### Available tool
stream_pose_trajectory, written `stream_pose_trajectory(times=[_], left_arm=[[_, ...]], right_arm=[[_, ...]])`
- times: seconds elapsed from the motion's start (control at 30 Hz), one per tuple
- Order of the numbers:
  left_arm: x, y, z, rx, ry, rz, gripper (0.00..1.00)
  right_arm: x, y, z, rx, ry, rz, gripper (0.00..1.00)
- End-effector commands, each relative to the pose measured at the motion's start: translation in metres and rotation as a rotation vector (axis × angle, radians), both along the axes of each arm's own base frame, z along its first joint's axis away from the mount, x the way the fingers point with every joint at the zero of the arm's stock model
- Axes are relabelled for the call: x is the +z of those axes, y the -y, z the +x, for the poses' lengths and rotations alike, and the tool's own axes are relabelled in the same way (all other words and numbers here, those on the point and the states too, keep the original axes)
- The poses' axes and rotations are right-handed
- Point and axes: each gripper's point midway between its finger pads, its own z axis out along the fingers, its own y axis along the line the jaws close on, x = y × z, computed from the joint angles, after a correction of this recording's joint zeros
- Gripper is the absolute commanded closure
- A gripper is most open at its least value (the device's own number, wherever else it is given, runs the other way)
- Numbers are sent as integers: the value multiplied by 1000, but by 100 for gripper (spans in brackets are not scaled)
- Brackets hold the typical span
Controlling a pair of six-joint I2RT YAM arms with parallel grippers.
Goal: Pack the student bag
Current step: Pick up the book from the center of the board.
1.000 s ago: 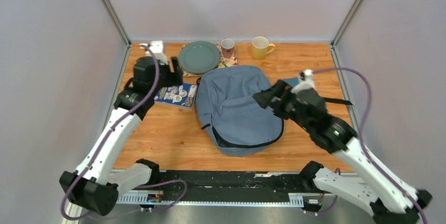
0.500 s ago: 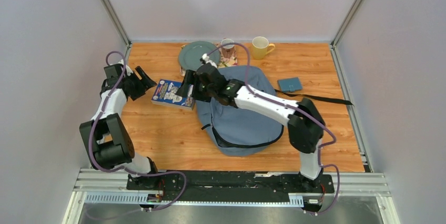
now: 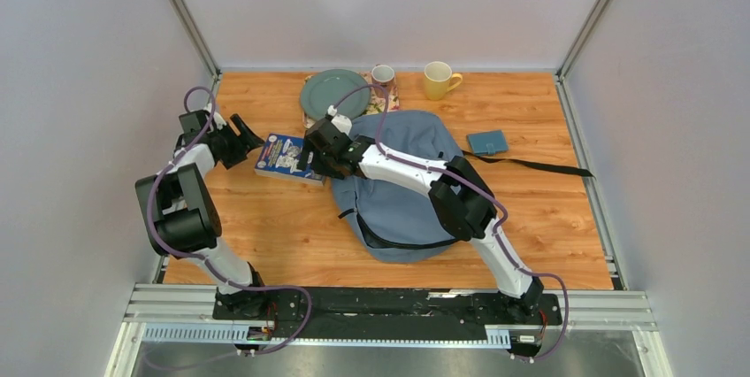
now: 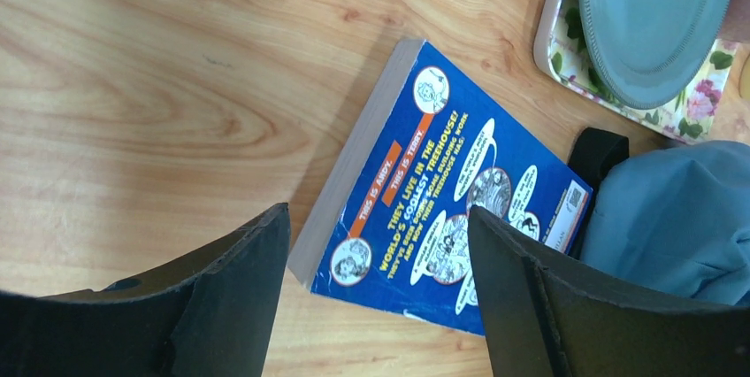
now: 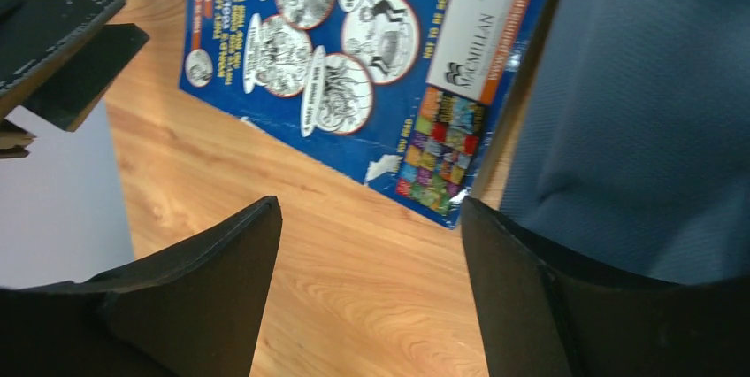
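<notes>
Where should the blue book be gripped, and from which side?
Probably by the book's long page edge, coming in low from the robot's left. It lies flat, cover up; that edge is free on the bare table, while the opposite edge sits right beside the bag.

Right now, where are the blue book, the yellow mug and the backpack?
blue book (image 4: 442,204), left wrist view, cover's middle.
yellow mug (image 3: 435,81), top view, its body.
backpack (image 3: 389,211), top view, bare front fabric.
</notes>
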Motion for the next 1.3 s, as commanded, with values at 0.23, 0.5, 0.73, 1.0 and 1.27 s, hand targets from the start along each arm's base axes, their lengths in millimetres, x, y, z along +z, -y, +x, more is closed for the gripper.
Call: stream_pose_trajectory(times=[0.23, 0.5, 0.73, 1.0, 1.27], left_arm=[[-10, 7, 19, -96, 116, -32, 19], [-24, 22, 12, -129, 85, -120, 18], [-25, 30, -3, -131, 71, -145, 19], [-20, 29, -5, -133, 76, -128, 20], [-12, 31, -8, -132, 94, -127, 25]], right_arm=[[-27, -2, 20, -88, -44, -72, 22], [-43, 6, 21, -107, -57, -122, 21], [-23, 19, 20, -121, 2, -208, 15], [-31, 24, 24, -117, -2, -217, 15], [-43, 39, 19, -140, -24, -288, 13]])
